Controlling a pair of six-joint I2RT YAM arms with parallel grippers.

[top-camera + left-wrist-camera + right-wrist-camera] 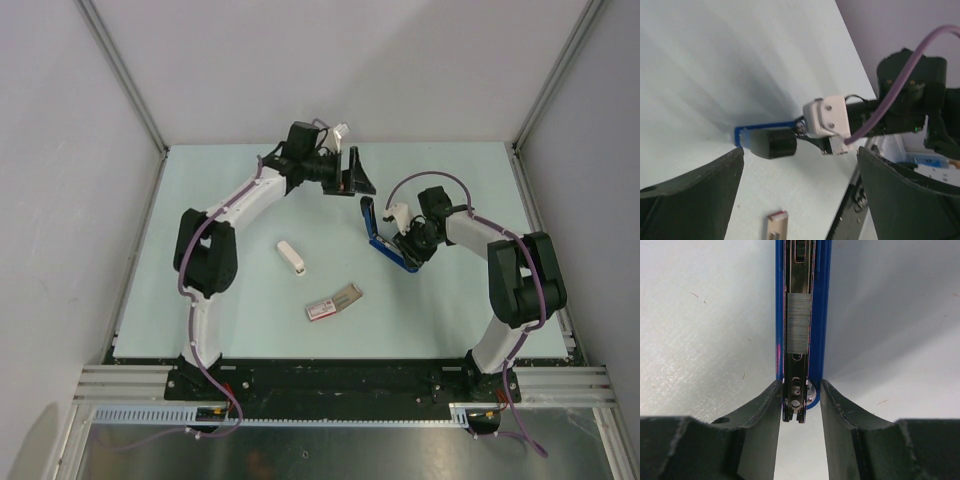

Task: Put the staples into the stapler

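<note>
The stapler [388,245] has a blue body and lies open on the table, its black top [367,215] swung up. My right gripper [408,250] is shut on its front end. In the right wrist view the fingers [765,407] press both sides of the blue body [822,315], and a silvery strip of staples [798,322] sits in the metal channel. The pink-and-white staple box [333,303] lies nearer, its grey tray slid out; it also shows in the left wrist view [777,225]. My left gripper [355,178] hovers open and empty behind the stapler [765,131].
A small white oblong object [291,257] lies left of the box. Grey walls and metal rails enclose the pale table [222,180] on three sides. The right wrist's white camera housing [827,119] and purple cable are close to the stapler.
</note>
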